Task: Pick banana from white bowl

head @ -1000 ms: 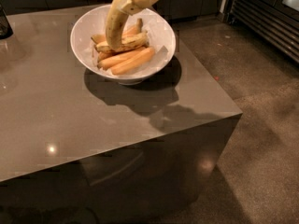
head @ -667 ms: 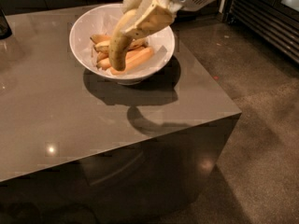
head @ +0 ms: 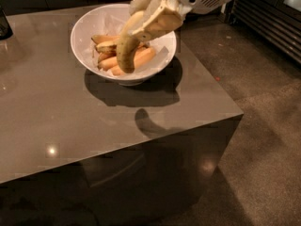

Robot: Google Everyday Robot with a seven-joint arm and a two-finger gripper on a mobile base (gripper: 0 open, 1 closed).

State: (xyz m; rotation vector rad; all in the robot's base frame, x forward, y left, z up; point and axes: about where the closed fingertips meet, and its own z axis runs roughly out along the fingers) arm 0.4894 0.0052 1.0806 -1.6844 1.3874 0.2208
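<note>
Banana (head: 125,53), light, soft, bruisable: gripper (head: 146,26) clamped on its upper half, above white bowl's (head: 79,44) 2 o'clock rim.

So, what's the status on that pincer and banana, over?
Pincer above white bowl, shut on banana. Banana hangs tip-down over bowl. Other bananas just beneath.

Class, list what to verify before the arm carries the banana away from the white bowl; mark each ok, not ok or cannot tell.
1. Claw shut on the banana: ok.
2. Banana lifted off the other bananas: ok, it hangs above them.
3. Grip near the banana's middle: not ok, held by its upper end.
4. White bowl upright on the table: ok.
5. Banana's lower tip above the bowl's rim: cannot tell.
</note>
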